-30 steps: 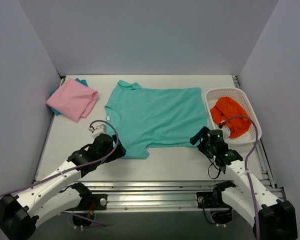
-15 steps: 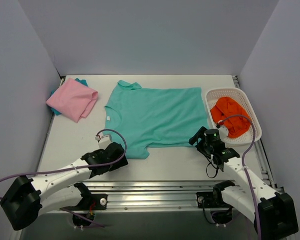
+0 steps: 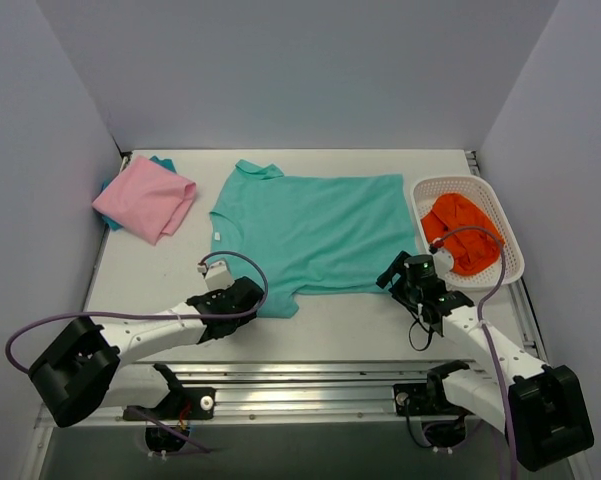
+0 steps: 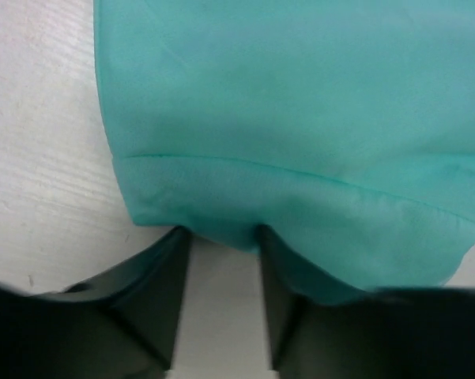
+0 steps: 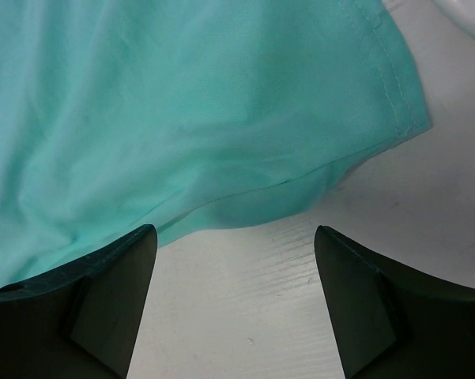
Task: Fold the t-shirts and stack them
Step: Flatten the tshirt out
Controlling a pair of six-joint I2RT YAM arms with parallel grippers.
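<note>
A large mint-teal t-shirt lies spread flat in the middle of the table. A pink t-shirt lies folded at the back left. My left gripper is at the near sleeve's hem. In the left wrist view the hem lies beneath and between its fingertips. The jaws stand narrowed, with bare table showing in the gap of the left gripper. My right gripper is at the shirt's near right corner. In the right wrist view the teal hem lies just beyond the right gripper, which is wide open and empty.
A white lattice basket at the right holds an orange cloth. A strip of teal cloth peeks from under the pink shirt. Grey walls close in the table on three sides. A metal rail runs along the near edge.
My left arm has come down to the sleeve's hem, and its jaws have narrowed. My right gripper has barely moved, still open.
</note>
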